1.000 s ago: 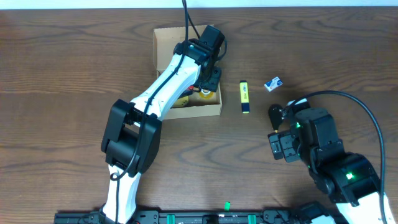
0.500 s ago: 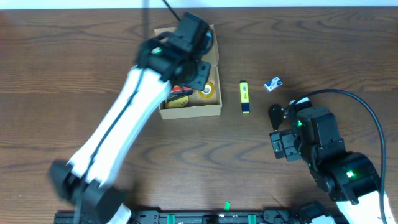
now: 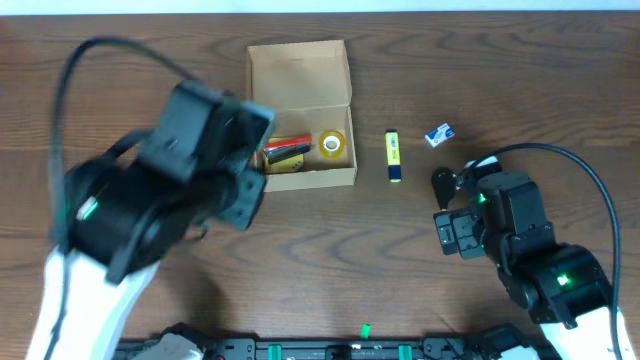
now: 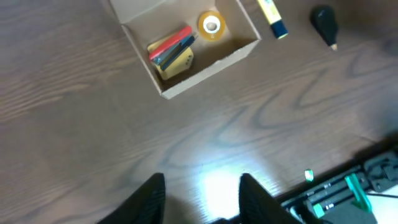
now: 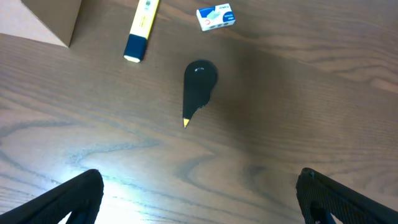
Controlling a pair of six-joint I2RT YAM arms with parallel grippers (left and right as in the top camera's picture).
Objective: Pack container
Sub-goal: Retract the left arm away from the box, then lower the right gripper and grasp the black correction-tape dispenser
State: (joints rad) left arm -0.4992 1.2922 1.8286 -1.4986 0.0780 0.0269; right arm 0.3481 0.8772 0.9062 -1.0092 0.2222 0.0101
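- Two empty grippers are seen: left gripper (image 4: 200, 182) jaws partly apart, right gripper (image 5: 199, 179) jaws spread wide.
- Print on the blue-white packet (image 5: 216, 17) can't be read.

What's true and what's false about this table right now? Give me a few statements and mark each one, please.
1. The cardboard box is open, with a tape roll inside. True.
2. The yellow highlighter lies inside the box. False: it lies on the table, beside the box.
3. The right pincer grips the black teardrop-shaped object. False: the pincer is open and empty; the object lies on the table.
4. The white-and-blue packet lies outside the box. True.
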